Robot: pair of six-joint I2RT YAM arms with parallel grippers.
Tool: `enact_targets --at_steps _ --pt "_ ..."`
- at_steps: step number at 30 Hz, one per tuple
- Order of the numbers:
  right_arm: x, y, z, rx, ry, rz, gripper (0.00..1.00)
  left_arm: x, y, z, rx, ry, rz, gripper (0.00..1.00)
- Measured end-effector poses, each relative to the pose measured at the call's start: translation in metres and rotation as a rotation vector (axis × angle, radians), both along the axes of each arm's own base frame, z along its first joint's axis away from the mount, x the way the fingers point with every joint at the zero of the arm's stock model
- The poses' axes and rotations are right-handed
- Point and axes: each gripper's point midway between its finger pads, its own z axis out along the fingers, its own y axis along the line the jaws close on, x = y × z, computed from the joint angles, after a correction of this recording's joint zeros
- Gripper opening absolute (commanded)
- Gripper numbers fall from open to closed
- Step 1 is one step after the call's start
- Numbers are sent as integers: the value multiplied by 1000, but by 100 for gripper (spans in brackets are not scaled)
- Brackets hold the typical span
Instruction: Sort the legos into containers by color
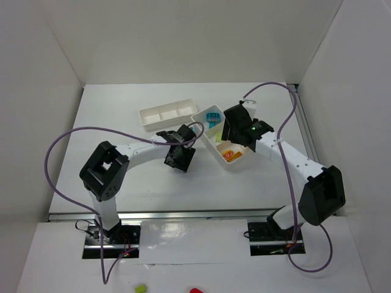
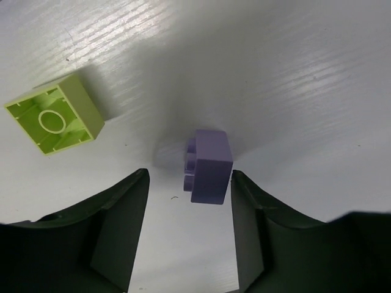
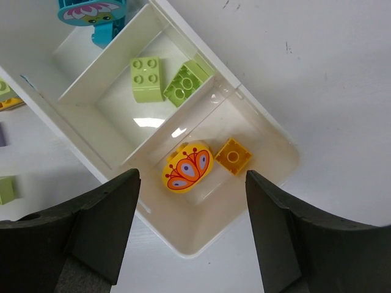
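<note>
Left gripper (image 2: 189,177): jaws part-way apart, straddling the purple lego (image 2: 211,165). Nothing is gripped; one finger sits just beside the brick, the other stands clear.
Purple lego: on its side on the table (image 2: 293,73), about mid-surface, studs facing the wider gap.
Lime lego (image 2: 55,119): upside down on the surface, near but outside the jaws.
Right gripper (image 3: 192,177): jaws wide, holding nothing, over the end compartment of the angled tray (image 3: 269,131).
Angled tray: teal piece (image 3: 98,15) at one end, two lime bricks (image 3: 147,79) in the middle, orange brick (image 3: 233,155) and yellow flowered piece (image 3: 188,166) under the right gripper.
Second tray (image 1: 166,114): toward the far edge of the surface, probably where purple belongs.
Step in hand: picking up the purple lego, I'd say.
Doing it well: centre the jaws first, or the near finger may shove the brick sideways. Squeeze gently, since one pad meets studs, then lift straight up.
</note>
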Motion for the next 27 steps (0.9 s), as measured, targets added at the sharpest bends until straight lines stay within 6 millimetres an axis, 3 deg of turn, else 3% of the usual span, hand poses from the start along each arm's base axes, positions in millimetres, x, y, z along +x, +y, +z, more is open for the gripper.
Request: enact_targets --at_steps 2,3,7,9,14,23,27 --pt "0 0 1 0 -1 3 77 1 -1 0 1 -7 0 59" --pt "1 1 2 1 -3 4 77 2 -1 -1 2 -8 -2 47" --pt "1 2 2 2 -1 13 77 4 -4 -3 8 -5 -6 18" --pt "1 2 4 2 -4 16 77 10 -4 1 19 -28 -5 10" --pt "7 4 15 26 -23 17 77 45 9 26 45 -105 51 6" --pt "12 6 25 21 -37 47 77 162 80 108 -101 -271 360 0" --pt "11 27 31 15 -46 114 77 204 99 111 -130 -301 439 0"
